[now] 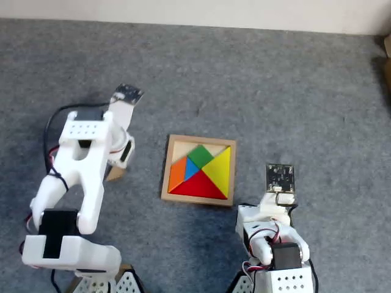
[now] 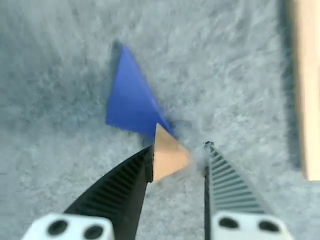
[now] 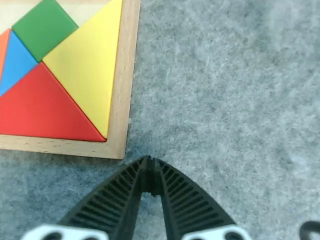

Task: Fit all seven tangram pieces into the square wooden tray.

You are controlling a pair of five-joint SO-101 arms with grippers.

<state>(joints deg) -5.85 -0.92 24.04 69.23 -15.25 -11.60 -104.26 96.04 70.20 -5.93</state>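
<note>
High view: the square wooden tray (image 1: 165,177) lies on grey carpet (image 1: 275,85) between the two arms; five pieces sit in it, an orange piece (image 1: 176,174), a green piece (image 1: 200,154), a light blue piece (image 1: 190,168), a red piece (image 1: 198,187) and a yellow piece (image 1: 220,170); bare wood shows at its far side; I judge you are on the sixth piece of seven.

Left wrist view: your left gripper (image 2: 179,149) hangs low over the carpet, jaws spread well apart; a small tan triangle (image 2: 168,155) lies between them, touching one finger and clear of the other, so nothing is gripped yet; a dark blue piece (image 2: 131,97) lies flat just beyond it, their corners meeting.

Right wrist view: your right gripper (image 3: 150,179) has its fingers pressed together, holding nothing, over carpet just outside a tray corner, near the yellow piece and the red piece.

Next, you likely need to pinch the tan triangle alone, without dragging the dark blue piece, then carry it to the bare wood.
</note>
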